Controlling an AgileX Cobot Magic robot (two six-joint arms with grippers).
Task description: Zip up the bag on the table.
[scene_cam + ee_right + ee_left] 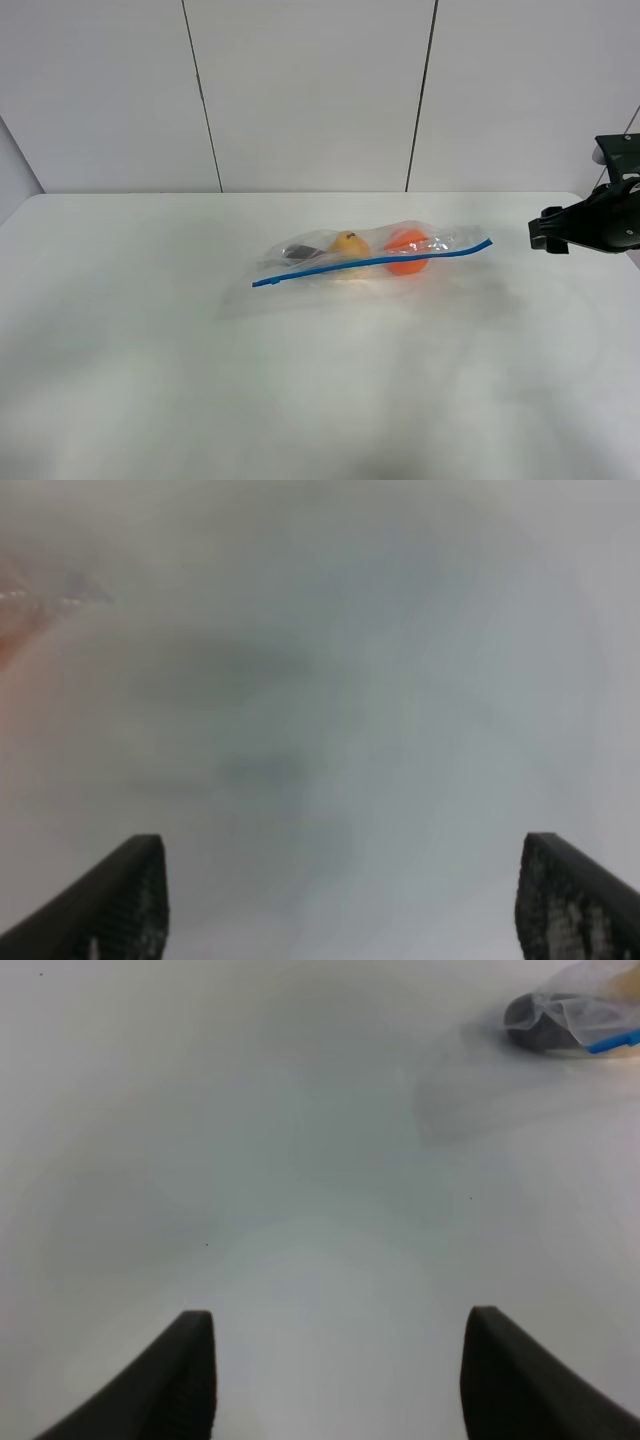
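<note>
The bag [375, 262] lies flat in the middle of the table [140, 360]. It is clear crinkly plastic with a blue zipper strip [370, 263] running slantwise across it. An orange piece [408, 251], a yellow one [348, 244] and a dark one [297, 250] show through. My right gripper [547, 234] hovers to the right of the bag's end, apart from it. In the right wrist view the gripper [342, 860] is open, with only blurred white table between its fingers. My left gripper [340, 1340] is open over bare table, and a bag corner [575, 1015] lies well ahead of it.
A white panelled wall [310, 90] stands behind the table's far edge. The table's rounded far-right corner [585, 200] lies just under the right arm. The left arm does not show in the exterior high view.
</note>
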